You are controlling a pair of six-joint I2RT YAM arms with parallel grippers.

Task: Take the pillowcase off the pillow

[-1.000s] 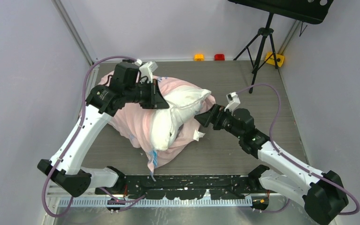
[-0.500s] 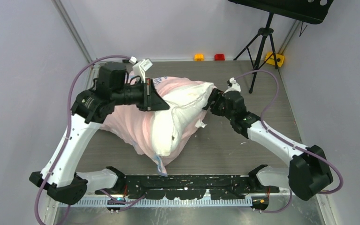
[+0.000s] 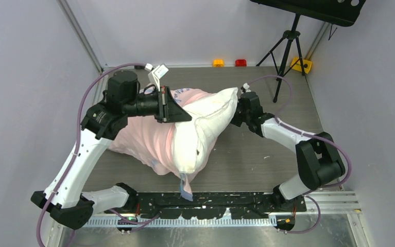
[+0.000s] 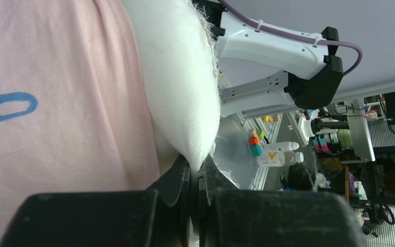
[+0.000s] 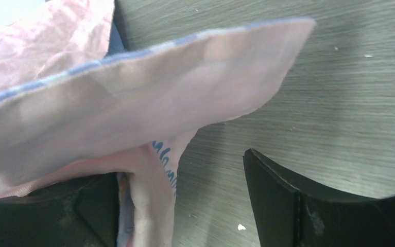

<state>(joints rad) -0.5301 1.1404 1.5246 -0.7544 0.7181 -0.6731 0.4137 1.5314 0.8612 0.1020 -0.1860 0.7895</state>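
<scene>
Left gripper point(image 4: 198, 174) is pinched tight on a white edge of the pillow point(image 3: 200, 131), which lies mid-table with the pink pillowcase point(image 3: 138, 139) bunched over its left half and bare table point(image 3: 267, 154) to the right. Right gripper point(image 5: 182, 164) stands wide at the pillow's far right corner (pink cloth brushes one finger, unclamped), with a tripod point(image 3: 287, 49) just behind. Its fingertips are hidden in the top view.

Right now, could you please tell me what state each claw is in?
Left claw: closed on a corner of the pillow.
Right claw: open, gripping nothing; the pillowcase lies loose against it.
</scene>
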